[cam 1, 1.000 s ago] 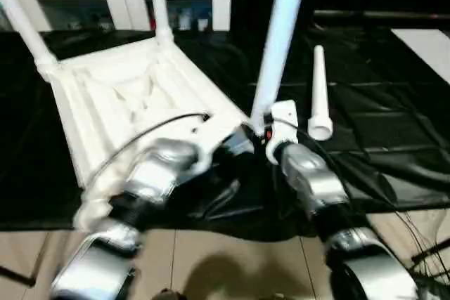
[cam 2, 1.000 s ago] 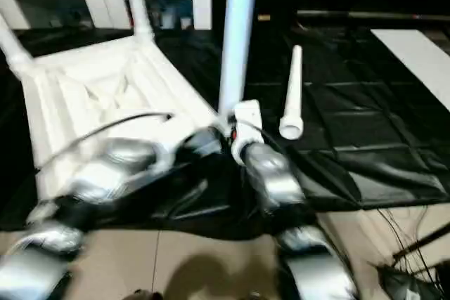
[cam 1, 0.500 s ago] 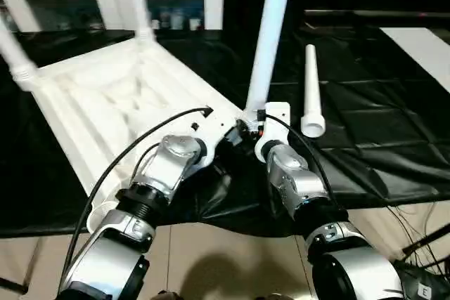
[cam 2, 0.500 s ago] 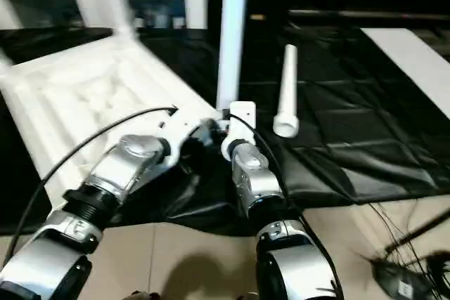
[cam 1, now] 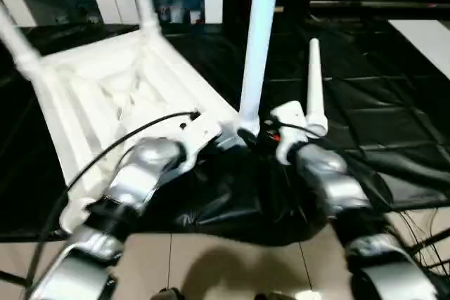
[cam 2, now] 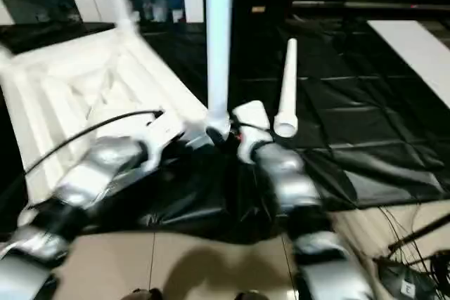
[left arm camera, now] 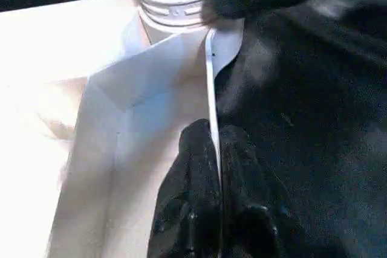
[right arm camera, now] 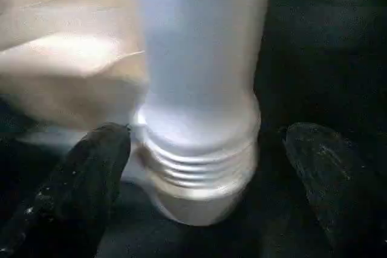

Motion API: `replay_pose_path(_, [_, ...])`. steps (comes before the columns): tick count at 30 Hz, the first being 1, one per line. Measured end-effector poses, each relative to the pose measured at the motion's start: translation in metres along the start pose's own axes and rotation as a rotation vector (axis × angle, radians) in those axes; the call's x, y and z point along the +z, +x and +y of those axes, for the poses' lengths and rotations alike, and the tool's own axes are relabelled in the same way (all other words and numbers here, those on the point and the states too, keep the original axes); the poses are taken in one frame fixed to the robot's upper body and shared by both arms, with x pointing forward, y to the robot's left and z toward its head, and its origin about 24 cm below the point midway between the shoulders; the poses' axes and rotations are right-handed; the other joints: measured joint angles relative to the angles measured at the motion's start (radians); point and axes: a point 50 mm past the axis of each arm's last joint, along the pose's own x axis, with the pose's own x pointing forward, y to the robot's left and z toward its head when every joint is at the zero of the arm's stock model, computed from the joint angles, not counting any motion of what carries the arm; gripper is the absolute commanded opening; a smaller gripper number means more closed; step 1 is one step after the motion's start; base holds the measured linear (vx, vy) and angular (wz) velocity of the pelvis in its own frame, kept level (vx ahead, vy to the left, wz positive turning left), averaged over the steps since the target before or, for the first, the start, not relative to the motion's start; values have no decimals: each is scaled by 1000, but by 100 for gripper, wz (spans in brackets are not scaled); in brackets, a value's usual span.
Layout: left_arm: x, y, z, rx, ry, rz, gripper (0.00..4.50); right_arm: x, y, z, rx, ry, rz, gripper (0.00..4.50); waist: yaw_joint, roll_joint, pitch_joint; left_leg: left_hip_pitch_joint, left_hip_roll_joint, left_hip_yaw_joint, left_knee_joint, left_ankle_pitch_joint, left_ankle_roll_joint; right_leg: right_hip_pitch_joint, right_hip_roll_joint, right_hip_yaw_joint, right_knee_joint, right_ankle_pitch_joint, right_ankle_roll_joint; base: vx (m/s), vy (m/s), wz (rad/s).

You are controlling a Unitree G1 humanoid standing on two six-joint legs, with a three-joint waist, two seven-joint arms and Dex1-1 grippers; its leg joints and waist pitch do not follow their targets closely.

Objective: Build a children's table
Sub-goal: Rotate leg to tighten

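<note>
Right gripper (right arm camera: 199, 179) has let go, black fingers (right arm camera: 84, 179) now spread either side of the upright white tapered plastic leg (cam 1: 256, 47). Left gripper (left arm camera: 214, 167) pinches the upturned white tabletop's rim (left arm camera: 208, 89); three legs stand, and next the right gripper grips the same upright leg again to keep turning it.

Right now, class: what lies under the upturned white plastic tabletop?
Under the upturned white plastic tabletop lies a crumpled black sheet, which also carries one loose white tapered leg. Whatever the sheet itself covers is hidden.

Silver jointed forearms (cam 1: 144, 173), white wrist housings, black cable looping over left arm, black rubbery fingers (left arm camera: 196, 167)
</note>
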Motion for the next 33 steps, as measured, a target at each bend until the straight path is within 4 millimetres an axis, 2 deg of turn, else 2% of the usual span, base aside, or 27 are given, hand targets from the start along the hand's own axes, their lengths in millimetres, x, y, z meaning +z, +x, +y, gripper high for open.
replay_pose_path(3, [-1, -6, -6, -86, 32, -7, 0, -3, -8, 4, 126, -37, 20, 446, 9, 1, 1, -2, 0, 5, 5, 2, 3, -1, -2, 2, 0, -2, -1, 0, 0, 0])
replay_pose_path(9, [-2, -14, -18, -233, 56, -16, 0, 9, -18, 9, 334, -124, 8, 446, 8, -1, 2, -4, -1, 17, 9, 1, 3, -1, -11, 3, -1, -2, -2, 0, 0, 0])
replay_pose_path(14, [-2, -14, -20, -255, 67, -16, 0, 7, -19, 12, 384, -167, 20, 446, 5, -3, 3, -4, -1, 19, 9, 1, 3, -1, -13, 3, 0, -2, -2, 0, 0, 0])
replay_pose_path(33, [-2, -14, -19, -253, 70, -16, 0, 0, -18, 14, 425, -157, 40, 296, 5, -4, 3, -4, -1, 19, 11, 1, 4, -1, -13, 2, 3, -2, -2, 0, 0, 0])
